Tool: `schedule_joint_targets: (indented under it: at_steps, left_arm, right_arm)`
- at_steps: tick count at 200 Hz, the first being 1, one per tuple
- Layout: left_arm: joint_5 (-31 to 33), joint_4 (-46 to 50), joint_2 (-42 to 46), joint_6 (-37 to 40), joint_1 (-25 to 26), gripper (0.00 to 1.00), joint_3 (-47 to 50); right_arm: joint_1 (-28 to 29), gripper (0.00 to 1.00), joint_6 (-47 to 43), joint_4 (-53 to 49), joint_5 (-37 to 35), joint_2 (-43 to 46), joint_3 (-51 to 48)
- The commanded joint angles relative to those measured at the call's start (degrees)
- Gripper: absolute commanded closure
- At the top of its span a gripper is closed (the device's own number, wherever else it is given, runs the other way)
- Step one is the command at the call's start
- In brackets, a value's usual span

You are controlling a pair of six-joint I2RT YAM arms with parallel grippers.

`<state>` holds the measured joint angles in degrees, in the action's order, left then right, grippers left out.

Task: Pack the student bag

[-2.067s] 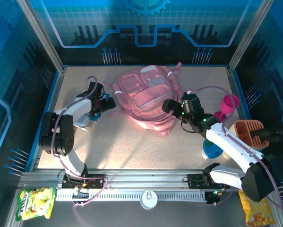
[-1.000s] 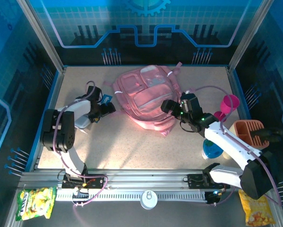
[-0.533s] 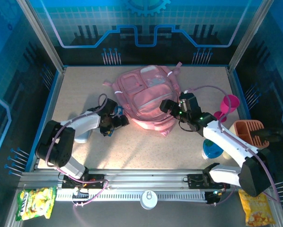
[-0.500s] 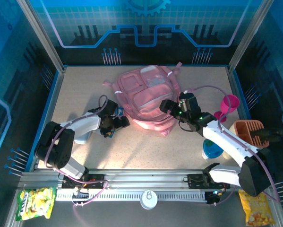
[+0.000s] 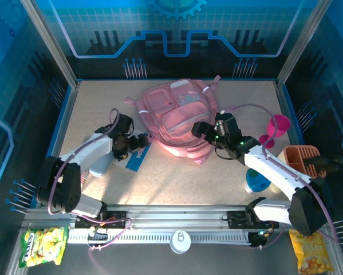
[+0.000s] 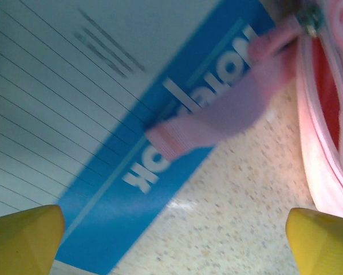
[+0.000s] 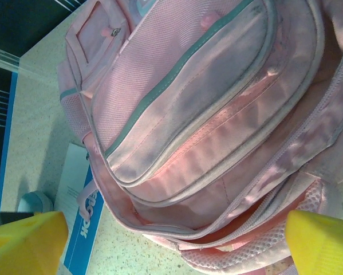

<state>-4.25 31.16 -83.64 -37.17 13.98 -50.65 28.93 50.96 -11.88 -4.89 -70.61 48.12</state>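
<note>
In the top view, the left arm has swung from the far-left side of the student bag round to its near-left corner. The blue-and-white notebook, which rode along at that arm's tip, now lies flat on the bench just beside the bag, which sits mid-bench towards the back. The left pincer hangs over the notebook's far end, while the right pincer has hardly shifted and hovers over the bag's near-right part. From the left wrist, the notebook shows lined paper and a blue title band, with a pink strap tab draped across it and the bag at the right edge. The left pincer stands wide with nothing between its tips. From the right wrist, the bag lies pocket-side up and the notebook pokes out beside its lower edge. The right pincer is also wide and empty. So the notebook looks staged, not packed; it probably still has to go through a zip opening.
</note>
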Motion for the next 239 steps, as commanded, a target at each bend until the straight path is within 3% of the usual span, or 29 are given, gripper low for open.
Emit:
schedule_joint_targets:
  at_steps: [1,45,76,193,222,239]
  left_arm:
    - [0.92,2.86,-2.5,4.94,-1.37,0.02,-1.58]
    - [2.32,2.73,-6.76,6.01,-1.59,0.1,-0.26]
    - [-1.24,1.09,-6.6,3.69,-0.61,0.15,3.63]
    - [-7.1,3.47,-1.27,-10.96,18.65,0.15,9.74]
    - [-8.89,4.63,3.09,-12.49,20.24,0.13,10.23]
    - [-6.84,7.5,5.67,-10.05,19.85,0.09,7.25]
  right_arm:
    - [1.34,0.02,0.33,1.42,0.54,-0.61,0.83]
    - [2.68,0.02,-0.16,1.38,0.67,-2.31,1.91]
    - [3.15,0.03,0.01,1.69,0.91,-3.37,1.97]
    - [5.68,0.03,-1.19,0.54,0.84,-6.9,5.49]
    - [6.6,0.04,-1.69,-0.13,0.79,-8.36,6.3]
    - [7.69,0.05,-2.18,-1.24,0.68,-9.42,7.32]
